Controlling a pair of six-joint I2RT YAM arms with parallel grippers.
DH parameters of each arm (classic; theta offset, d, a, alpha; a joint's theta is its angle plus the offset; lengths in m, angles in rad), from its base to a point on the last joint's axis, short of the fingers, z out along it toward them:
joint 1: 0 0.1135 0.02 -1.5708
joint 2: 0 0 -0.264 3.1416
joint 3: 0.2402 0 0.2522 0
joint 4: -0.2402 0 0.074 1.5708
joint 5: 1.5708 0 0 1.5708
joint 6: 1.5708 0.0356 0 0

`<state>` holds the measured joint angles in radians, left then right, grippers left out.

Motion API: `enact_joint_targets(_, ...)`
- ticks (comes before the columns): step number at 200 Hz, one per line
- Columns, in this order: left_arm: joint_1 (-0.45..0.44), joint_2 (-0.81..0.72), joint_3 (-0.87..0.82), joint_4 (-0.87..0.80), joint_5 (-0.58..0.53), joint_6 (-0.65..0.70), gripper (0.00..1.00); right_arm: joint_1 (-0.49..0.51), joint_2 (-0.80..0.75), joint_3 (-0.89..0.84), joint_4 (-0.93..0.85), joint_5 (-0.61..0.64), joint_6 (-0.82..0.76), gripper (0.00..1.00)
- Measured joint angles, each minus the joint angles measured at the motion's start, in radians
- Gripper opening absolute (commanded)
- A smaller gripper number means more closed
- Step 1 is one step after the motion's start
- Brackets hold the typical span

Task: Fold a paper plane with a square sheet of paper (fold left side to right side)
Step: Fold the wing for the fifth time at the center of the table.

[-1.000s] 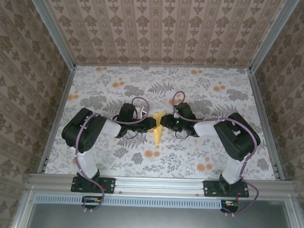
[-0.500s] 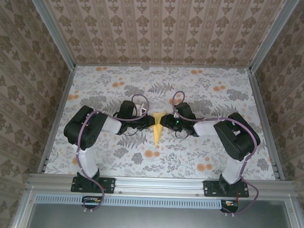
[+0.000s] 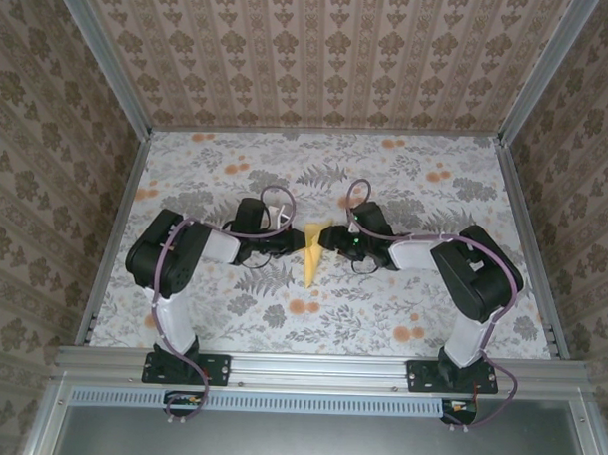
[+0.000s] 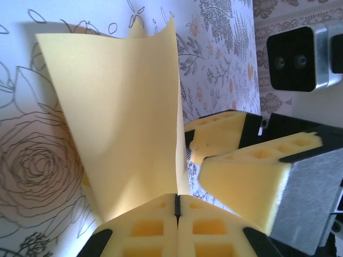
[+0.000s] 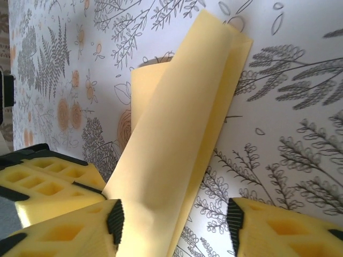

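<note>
The square sheet of paper is folded into a narrow, pointed yellow-orange paper plane at the middle of the table, its tip toward the near edge. My left gripper comes at it from the left and is shut on its edge. In the left wrist view the paper plane rises from between the closed left gripper. My right gripper faces it from the right and is open. In the right wrist view the right gripper straddles the paper plane, which lies against its left finger.
A floral tablecloth covers the table. Patterned walls with metal rails close in the left, right and back. The two grippers' yellow fingertips stand almost touching over the paper; the right gripper's fingers show close in the left wrist view.
My left gripper has closed onto the paper. My right gripper has opened wider and let go of it. The paper has shifted slightly left.
</note>
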<state>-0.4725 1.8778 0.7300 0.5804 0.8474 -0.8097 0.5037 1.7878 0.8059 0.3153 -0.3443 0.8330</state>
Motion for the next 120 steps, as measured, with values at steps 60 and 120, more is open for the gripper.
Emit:
enact_joint_targets(60, 0.003, 0.010, 0.014, -0.011, 0.021, 0.021, 0.00, -0.013, 0.000, 0.058, -0.011, -0.019, 0.018, 0.73)
enact_joint_targets(120, 0.025, 0.020, 0.016, -0.013, 0.023, 0.021, 0.00, -0.013, 0.045, 0.087, -0.009, -0.031, 0.046, 0.75)
